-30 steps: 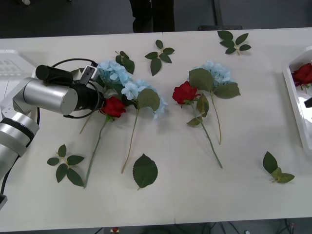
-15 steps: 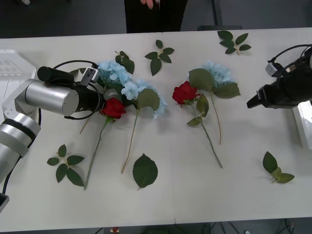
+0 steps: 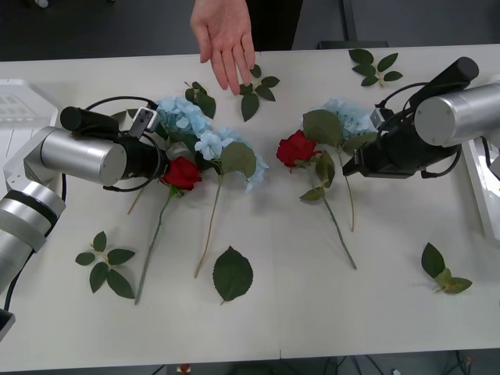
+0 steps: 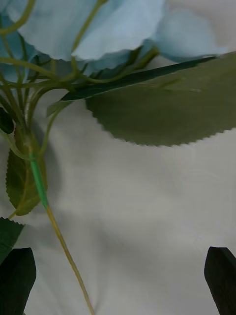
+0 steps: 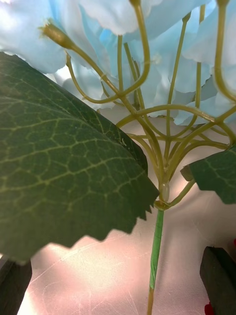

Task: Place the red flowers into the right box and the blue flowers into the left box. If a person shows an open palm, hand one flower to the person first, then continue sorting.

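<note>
Two blue flowers [image 3: 191, 125] are laid at table left-centre, heads toward the far edge, stems running toward the near edge; a red flower [image 3: 181, 173] lies against them, its stem slanting near-left. A second pair sits right of centre: a blue flower [image 3: 349, 117] with its big green leaf [image 3: 322, 126], and a red flower [image 3: 295, 148], both stems running near and slightly right.

The left gripper [image 3: 166, 156] is held at the left cluster, fingers [image 5: 220, 278] spread apart with the blue flower's stem [image 5: 156, 246] between them, ungripped. The right gripper [image 3: 349, 162] is at the right blue flower, its fingers [image 4: 16, 278] likewise parted and nothing clasped.

Against the frame half a second before: the right arm has been moved from the table's right side in to the flower, and the open palm [image 3: 225, 37] has been extended over the far edge, fingers spread toward the table. The left arm is unchanged.

Loose leaf sprigs [image 3: 258, 90] lie just beside the palm. The left box [image 3: 19, 98] and right box [image 3: 478, 187] are seen at the table's edges.
</note>
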